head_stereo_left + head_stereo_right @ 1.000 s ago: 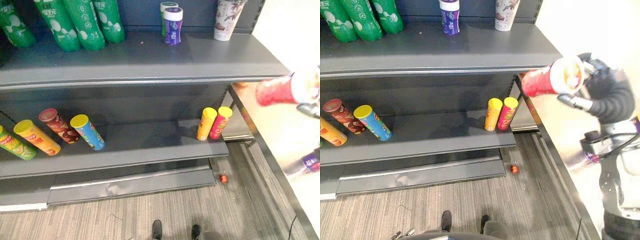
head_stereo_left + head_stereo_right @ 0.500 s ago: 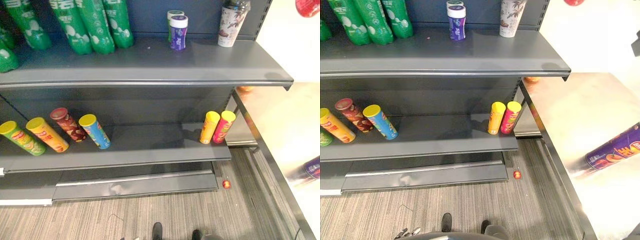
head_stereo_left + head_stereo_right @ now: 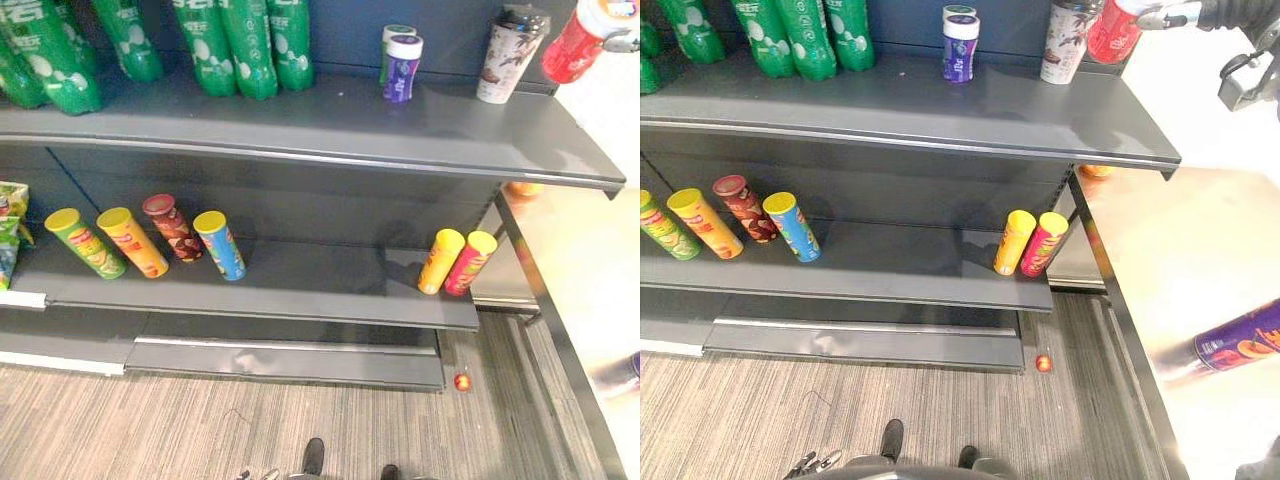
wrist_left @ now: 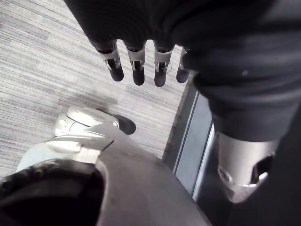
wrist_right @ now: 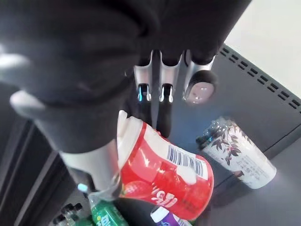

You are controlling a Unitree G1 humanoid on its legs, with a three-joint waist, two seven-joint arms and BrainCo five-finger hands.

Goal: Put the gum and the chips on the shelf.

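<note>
Since half a second ago, your red gum bottle (image 3: 1115, 28) has closed in on the upper shelf (image 3: 890, 100). It is now hanging tilted over the shelf's right end, just beside the patterned cup (image 3: 1068, 42), which is standing in the way on that corner. Whether bottle and cup are touching is hard to make out. The purple gum bottle (image 3: 961, 48) is standing further left on the same shelf, half hiding a green-capped bottle (image 3: 960, 12) behind it, and green bottles (image 3: 805, 35) are lining the far left. Chip cans (image 3: 792, 226) are standing on the lower shelf (image 3: 900, 265). A purple can (image 3: 1240, 345) is lying on the counter (image 3: 1160, 230), cut off at the edge. Your right hand (image 5: 151, 77) is gripping the red gum bottle, fingers over one side and thumb along the other. Your left hand (image 4: 136, 66) is hanging over the floor (image 4: 42, 70), fingers straight, holding nothing.
</note>
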